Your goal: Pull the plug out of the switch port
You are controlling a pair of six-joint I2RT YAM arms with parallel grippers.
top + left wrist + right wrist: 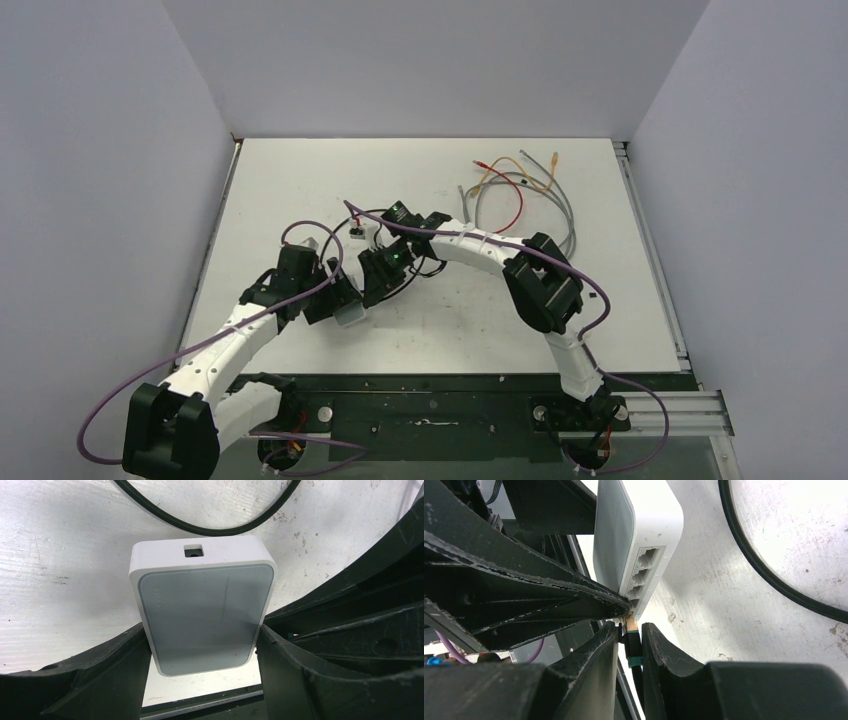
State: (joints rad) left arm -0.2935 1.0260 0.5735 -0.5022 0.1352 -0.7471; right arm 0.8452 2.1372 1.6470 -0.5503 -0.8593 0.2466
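Note:
The switch (202, 610), a pale grey box with a white rim, is clamped by its two long sides in my left gripper (202, 647), which is shut on it. In the top view the switch (352, 315) shows pale between the two arms' heads. Its row of ports (644, 575) faces my right gripper (631, 629). That gripper is shut on the plug (632, 650), a black boot with a teal band and a clear tip. The tip sits at the mouth of the lowest port; how deep it reaches is hidden.
A black cable (764, 575) loops over the white table behind the switch (200, 530). A tangle of grey, orange and red cables (520, 190) lies at the back right. The dark front rail (450, 400) runs along the table's front edge.

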